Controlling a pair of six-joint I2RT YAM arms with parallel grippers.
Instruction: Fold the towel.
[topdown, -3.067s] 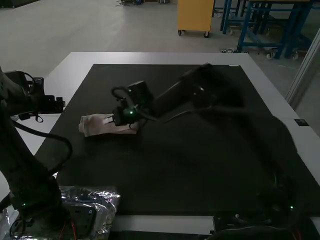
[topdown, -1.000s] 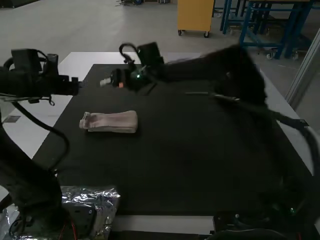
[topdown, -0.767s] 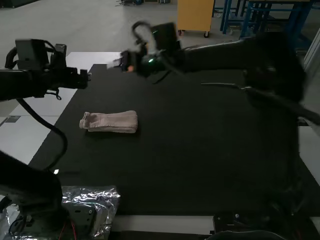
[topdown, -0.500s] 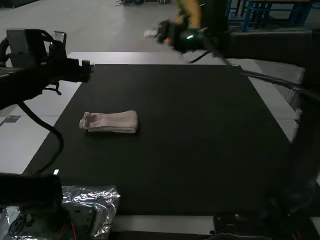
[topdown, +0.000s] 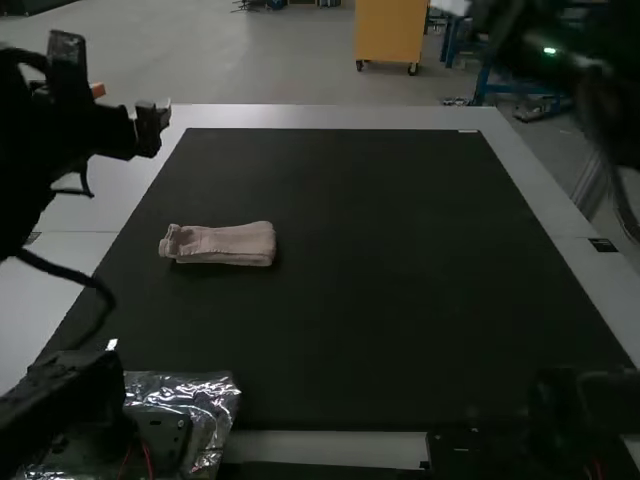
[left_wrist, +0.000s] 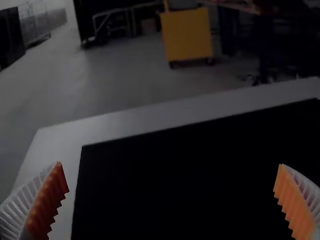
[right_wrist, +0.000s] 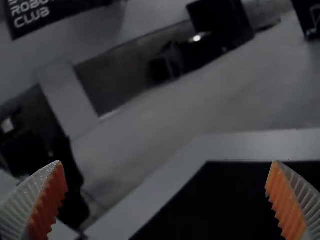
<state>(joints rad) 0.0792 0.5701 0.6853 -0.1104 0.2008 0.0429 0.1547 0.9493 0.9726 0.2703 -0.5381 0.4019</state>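
The pink towel (topdown: 222, 244) lies as a narrow folded strip on the left part of the black mat, its left end slightly uneven. Up and left of it, over the table's left edge, is my left gripper (topdown: 160, 116). In the left wrist view my left gripper (left_wrist: 171, 200) has its two ribbed fingers wide apart with nothing between them. My right gripper (topdown: 452, 6) is raised at the top of the high view, far from the towel. The right wrist view shows my right gripper (right_wrist: 166, 200), also spread wide and holding nothing.
The black mat (topdown: 380, 300) covers most of the white table (topdown: 320, 117). Crinkled silver plastic (topdown: 205, 400) lies by the left arm's base at the near edge.
The right gripper has left the towel, rising and swinging right beyond the table's far edge. The left gripper rose, shifting slightly to the right in the high view. Since the right gripper's release, the towel lies still.
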